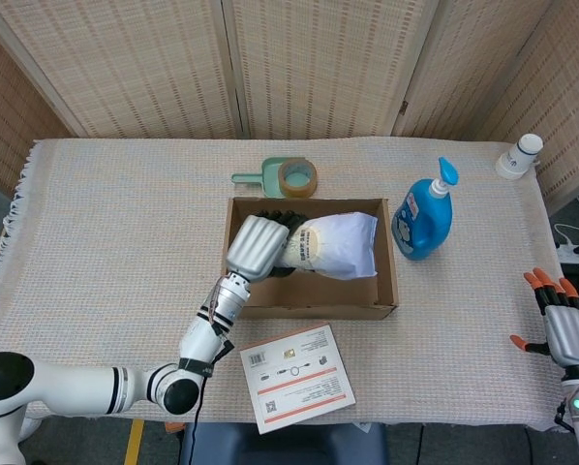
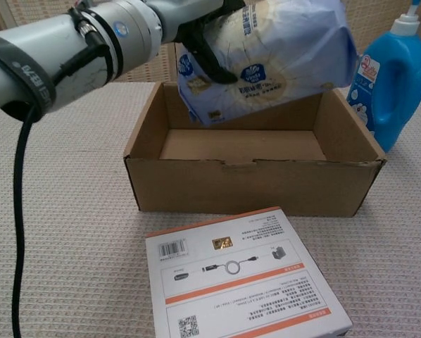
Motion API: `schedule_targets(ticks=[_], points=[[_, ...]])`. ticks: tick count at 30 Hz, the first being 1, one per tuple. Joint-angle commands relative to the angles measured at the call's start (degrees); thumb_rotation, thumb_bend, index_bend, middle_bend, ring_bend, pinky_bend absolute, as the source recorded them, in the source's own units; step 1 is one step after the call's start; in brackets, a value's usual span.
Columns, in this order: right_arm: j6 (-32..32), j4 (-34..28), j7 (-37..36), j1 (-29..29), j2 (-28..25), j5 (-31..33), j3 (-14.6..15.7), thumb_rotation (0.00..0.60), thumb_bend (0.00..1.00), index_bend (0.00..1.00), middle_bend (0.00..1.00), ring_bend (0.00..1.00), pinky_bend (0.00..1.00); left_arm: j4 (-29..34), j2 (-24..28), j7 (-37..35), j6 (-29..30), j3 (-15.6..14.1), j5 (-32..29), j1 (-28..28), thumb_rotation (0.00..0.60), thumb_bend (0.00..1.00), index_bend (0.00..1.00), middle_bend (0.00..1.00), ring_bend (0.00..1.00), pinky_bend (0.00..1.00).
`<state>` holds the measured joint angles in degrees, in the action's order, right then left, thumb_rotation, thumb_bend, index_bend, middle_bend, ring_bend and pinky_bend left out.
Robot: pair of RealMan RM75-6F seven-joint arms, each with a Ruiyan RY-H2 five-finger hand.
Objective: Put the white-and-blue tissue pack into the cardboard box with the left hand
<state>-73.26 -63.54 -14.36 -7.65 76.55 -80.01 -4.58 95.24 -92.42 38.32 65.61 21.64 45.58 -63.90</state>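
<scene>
Now the tissue pack [image 1: 336, 244] is hanging above the open cardboard box [image 1: 386, 291], its long axis running left to right across the box, the left hand [image 1: 260, 246] clamping its left end with dark fingers [image 2: 203, 56] wrapping the wrapper. Only the chest view is showing the pack sitting clear above the box floor, tilting up to the right. Only the head view is catching the right hand [image 1: 563, 331], fingers spreading apart, holding nothing, off the tabletop's right edge. Around the box, a woven cloth is covering the tabletop [image 1: 106, 223]; a blue bottle [image 1: 425, 218] is standing just right, a tape roll [image 1: 297, 177] behind, a flat printed box [image 1: 297, 376] in front, wicker screens [image 1: 319, 58] backing everything.
</scene>
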Motion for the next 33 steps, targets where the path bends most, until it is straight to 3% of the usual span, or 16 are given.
schedule_targets(ticks=[1, 10, 17, 21, 24, 30, 33], points=[[0.2, -0.1, -0.4, 0.0, -0.2, -0.2, 0.2, 0.600, 0.00, 0.08, 0.00, 0.00, 0.00, 0.8, 2.1, 1.4, -3.4, -0.3, -4.8, -0.9, 0.600, 0.17, 0.00, 0.00, 0.00, 0.03], [0.1, -0.4, 0.5, 0.0, 0.1, -0.8, 0.7, 0.600, 0.00, 0.10, 0.00, 0.00, 0.00, 2.0, 5.2, -1.1, 0.7, -0.4, 0.3, 1.4, 0.600, 0.16, 0.00, 0.00, 0.00, 0.00], [-0.2, -0.2, 0.7, 0.1, 0.4, -1.1, 0.8, 0.600, 0.00, 0.10, 0.00, 0.00, 0.00, 8.3, 13.9, 1.9, 3.0, -1.7, -0.5, 4.8, 0.600, 0.19, 0.00, 0.00, 0.00, 0.01], [-0.3, -0.3, 0.9, 0.1, 0.5, -1.4, 1.0, 0.600, 0.00, 0.10, 0.00, 0.00, 0.00, 12.6, 20.9, 7.8, 7.4, -4.0, -2.1, 7.9, 0.600, 0.25, 0.00, 0.00, 0.00, 0.05], [-0.2, -0.5, 1.3, 0.1, 0.6, -1.6, 1.3, 0.600, 0.00, 0.10, 0.00, 0.00, 0.00, 12.6, 25.6, 8.0, 9.6, -6.3, -2.3, 11.6, 0.600, 0.25, 0.00, 0.00, 0.00, 0.06], [-1.5, -1.6, 1.7, 0.4, 0.3, -2.4, 1.5, 0.600, 0.00, 0.09, 0.00, 0.00, 0.00, 10.1, 32.1, -4.0, 8.9, -12.2, 5.1, 21.2, 0.600, 0.25, 0.00, 0.00, 0.00, 0.08], [-2.5, -2.3, 1.5, 0.5, 0.1, -3.0, 1.5, 0.600, 0.00, 0.09, 0.00, 0.00, 0.00, 7.4, 32.8, -10.6, 11.4, -16.7, 13.3, 26.9, 0.600, 0.25, 0.00, 0.00, 0.00, 0.08]])
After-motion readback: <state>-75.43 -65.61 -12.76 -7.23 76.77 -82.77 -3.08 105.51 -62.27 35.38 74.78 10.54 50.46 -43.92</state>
